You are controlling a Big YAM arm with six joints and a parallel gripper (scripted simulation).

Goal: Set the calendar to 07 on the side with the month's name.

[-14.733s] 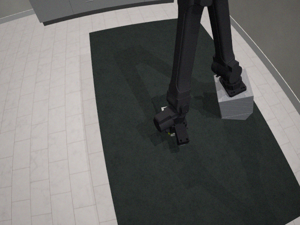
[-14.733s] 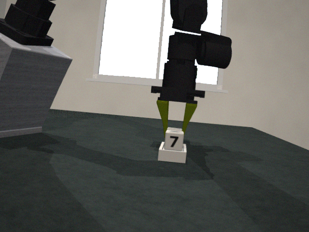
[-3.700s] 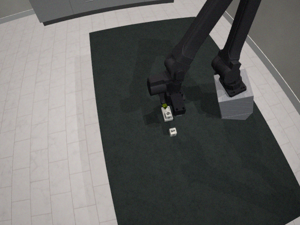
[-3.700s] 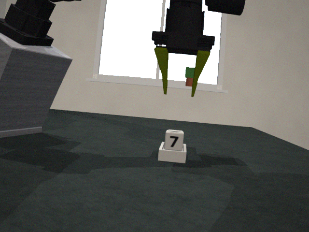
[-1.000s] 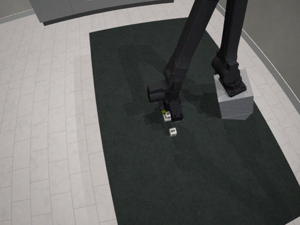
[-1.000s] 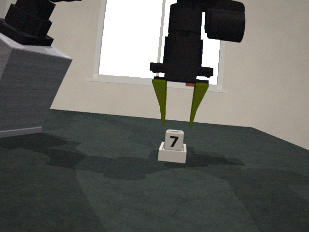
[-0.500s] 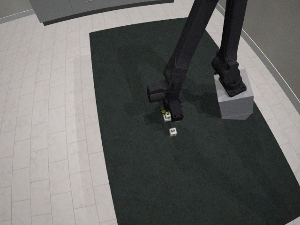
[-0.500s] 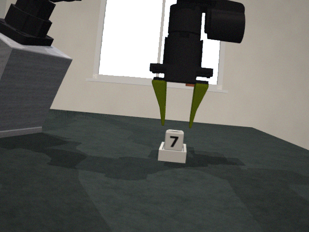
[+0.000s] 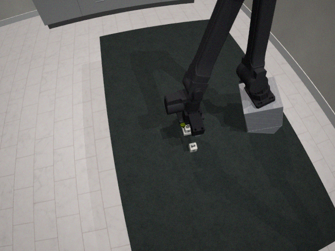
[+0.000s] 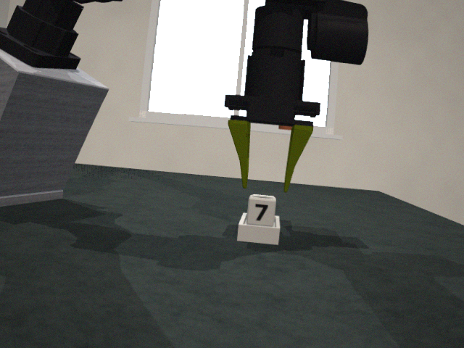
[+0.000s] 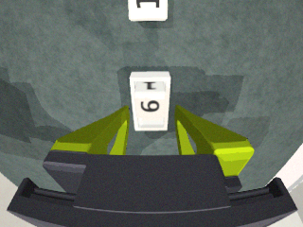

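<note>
A small white tray [image 10: 259, 233] lies flat on the dark mat. One white cube [image 10: 261, 210] stands in it and shows a 7 toward the exterior camera. In the wrist view this cube [image 11: 151, 106] has a 6 on top. My gripper [image 10: 264, 188] hangs straight above this cube with its green fingers open. The tips are just above the cube's top, one on each side, and touch nothing. A second white cube [image 9: 193, 147] lies on the mat outside the tray, with a 1 on top. It also shows in the wrist view [image 11: 148, 2], beyond the tray.
The arm's grey base block [image 9: 260, 107] stands on the mat to the right of the tray. A grey cabinet [image 9: 108, 8] stands at the far edge of the tiled floor. A window fills the wall behind in the exterior view.
</note>
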